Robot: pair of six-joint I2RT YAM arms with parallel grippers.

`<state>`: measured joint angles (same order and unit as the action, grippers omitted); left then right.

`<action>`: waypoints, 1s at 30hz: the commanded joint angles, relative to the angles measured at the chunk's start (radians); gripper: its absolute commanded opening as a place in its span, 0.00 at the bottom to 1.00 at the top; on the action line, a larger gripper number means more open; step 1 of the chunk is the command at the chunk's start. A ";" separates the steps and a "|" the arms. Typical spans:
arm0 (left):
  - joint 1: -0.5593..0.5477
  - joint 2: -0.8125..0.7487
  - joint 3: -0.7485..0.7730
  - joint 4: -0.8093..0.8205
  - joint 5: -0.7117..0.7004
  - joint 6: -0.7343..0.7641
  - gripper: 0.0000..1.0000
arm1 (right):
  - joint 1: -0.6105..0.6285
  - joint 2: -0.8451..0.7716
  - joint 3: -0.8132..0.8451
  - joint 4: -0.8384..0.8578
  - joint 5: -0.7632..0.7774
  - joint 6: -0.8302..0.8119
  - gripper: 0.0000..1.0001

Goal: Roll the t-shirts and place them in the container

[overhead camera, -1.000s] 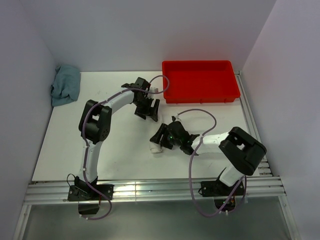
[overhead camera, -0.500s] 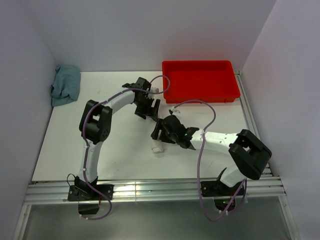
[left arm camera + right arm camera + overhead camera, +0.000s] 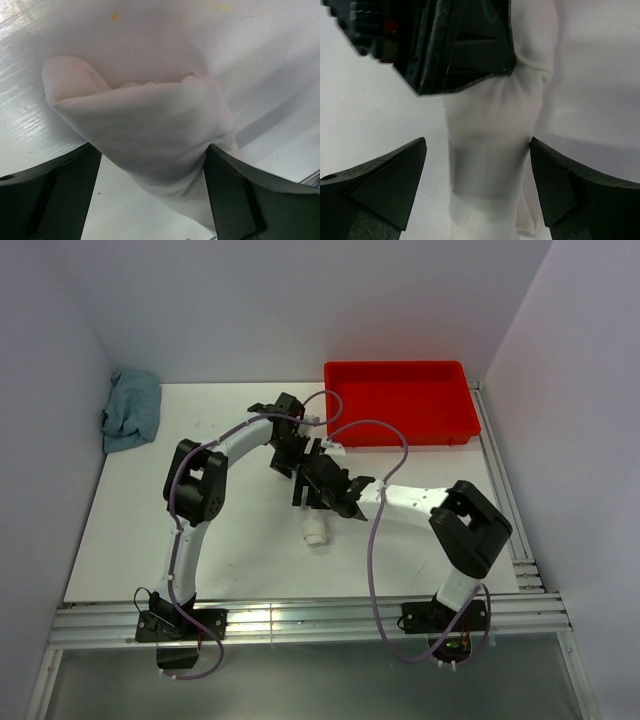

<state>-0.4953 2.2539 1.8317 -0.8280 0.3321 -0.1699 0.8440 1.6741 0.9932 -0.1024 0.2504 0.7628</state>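
A cream-white t-shirt point(image 3: 316, 529), rolled into a narrow tube, lies on the white table. Most of its length is hidden under both grippers in the top view. My left gripper point(image 3: 291, 456) is over the far part of the roll. In the left wrist view point(image 3: 152, 200) its jaws stand wide, one on each side of the roll point(image 3: 150, 130), touching the cloth. My right gripper point(image 3: 313, 486) sits just in front of it. In the right wrist view point(image 3: 477, 190) it is open astride the roll point(image 3: 490, 150), with a gap on the left side.
A red tray point(image 3: 340, 405) stands at the back right, close behind the left gripper. A crumpled blue-green cloth point(image 3: 132, 410) lies at the back left against the wall. Metal rails run along the table's near edge point(image 3: 300, 620).
My right gripper has swung from the near end of the roll up and left along it, ending next to the left gripper. The left gripper has hardly moved.
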 commanded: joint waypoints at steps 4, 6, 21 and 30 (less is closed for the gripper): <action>0.009 0.076 0.018 -0.037 -0.197 0.067 0.87 | -0.016 0.082 0.108 -0.037 0.055 -0.082 0.91; 0.011 0.087 0.037 -0.055 -0.194 0.073 0.88 | -0.016 0.104 0.133 -0.052 0.059 -0.091 0.91; 0.009 0.164 0.156 -0.152 -0.134 0.075 0.91 | 0.023 0.256 0.243 -0.200 0.173 -0.102 0.82; 0.014 0.147 0.241 -0.178 -0.073 0.083 0.99 | 0.049 0.299 0.199 -0.172 0.129 -0.062 0.20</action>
<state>-0.4934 2.3585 2.0304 -1.0172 0.3397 -0.1192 0.8776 1.9400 1.2240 -0.2634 0.4004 0.6838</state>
